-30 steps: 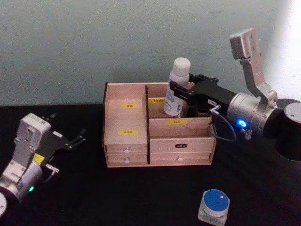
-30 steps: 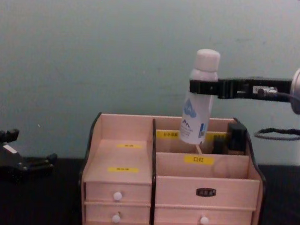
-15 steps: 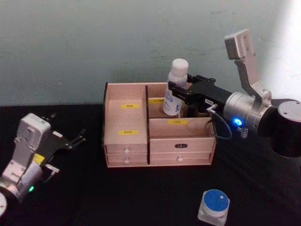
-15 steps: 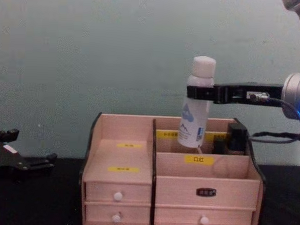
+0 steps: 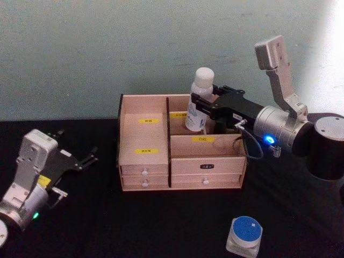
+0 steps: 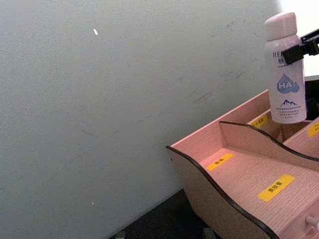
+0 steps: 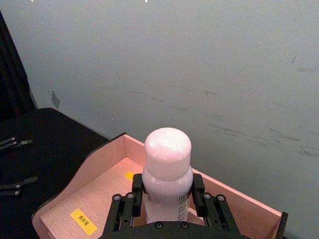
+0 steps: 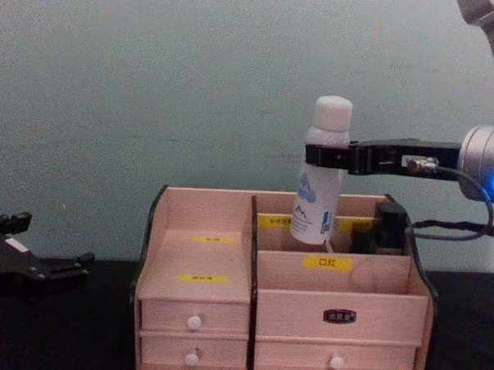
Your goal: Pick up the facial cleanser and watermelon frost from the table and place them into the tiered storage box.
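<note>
Head view puts the watermelon frost [image 5: 244, 235] nearest, at the lower right of the frame on the dark table. Its blue lid faces up and its base sits close to the bottom edge, well apart from everything else. At the lower left the left gripper [image 5: 78, 146] rests over the table with its fingers spread and nothing between them; its arm is cut off by the frame's corner.

Mid-frame stands the tiered storage box [image 5: 145, 161], drawers facing the camera. Above its rear right compartment, the right gripper [image 5: 200, 105] reaches in from the right and pinches the facial cleanser [image 5: 204, 78] just below the cap. The bottle leans slightly, its lower end dipped into that compartment. In the chest view the bottle's base shows just above the divider with the yellow label, still held up off the compartment floor. Just beside it, toward the right, dark bottles [image 8: 389, 224] show only their upper parts above the divider. A pale green wall [image 5: 107, 48] fills the background.
</note>
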